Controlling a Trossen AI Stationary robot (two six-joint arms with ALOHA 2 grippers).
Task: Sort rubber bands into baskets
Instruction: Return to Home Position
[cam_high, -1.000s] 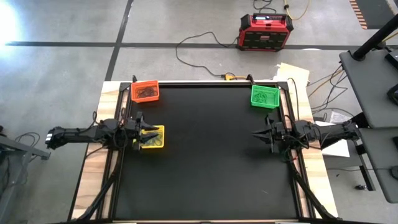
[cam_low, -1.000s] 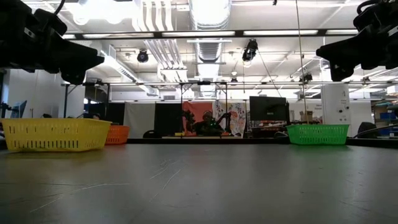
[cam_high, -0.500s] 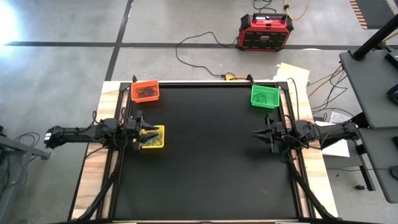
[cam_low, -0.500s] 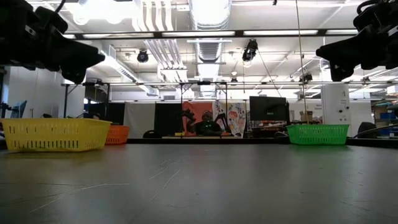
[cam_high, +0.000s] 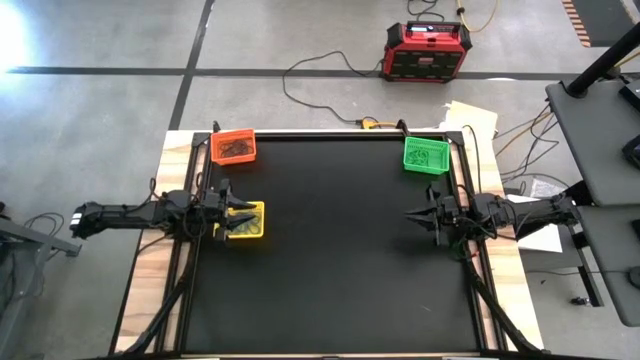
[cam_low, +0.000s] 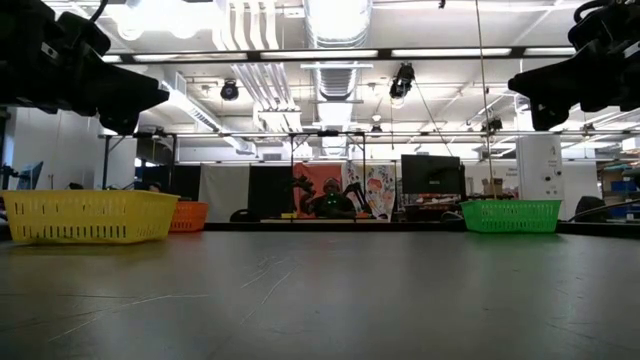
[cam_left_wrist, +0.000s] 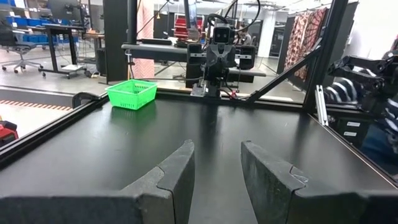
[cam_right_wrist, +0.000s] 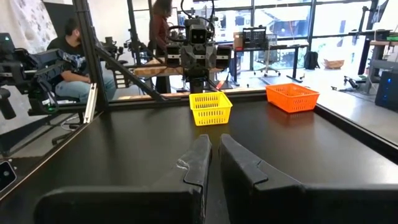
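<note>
**Both arms raised at the table's sides, bands lying in the baskets**

The black table top (cam_high: 330, 250) is matte and faintly scuffed, framed by pale wood and dark rails. Past its back edge, grey concrete floor carries a red-and-black box (cam_high: 428, 50) with cables trailing from it. Level across the table top, the room is a workshop with bright ceiling strips and ducts, and a seated person (cam_low: 328, 203) shows behind the back edge.

The orange basket (cam_high: 232, 134) sits at the table top's back left corner, its long side running roughly along the back edge. The green basket (cam_high: 409, 155) sits at the back right corner, turned slightly askew. The yellow basket (cam_high: 261, 220) stands at the left edge about midway down; the arm covers part of it, so its long axis is hard to read from above.

The rubber bands (cam_high: 236, 148) lie as loose tangles inside the baskets, showing dark in the orange one, with no clear direction to any loop.

The left gripper (cam_high: 247, 213) hangs above the yellow basket, pointing inward across the table top, fingers (cam_left_wrist: 177, 171) spread apart and empty. The right gripper (cam_high: 410, 215) hangs over the right edge, pointing inward toward the left one, its fingers (cam_right_wrist: 200, 162) drawn nearly together with nothing between them.
</note>
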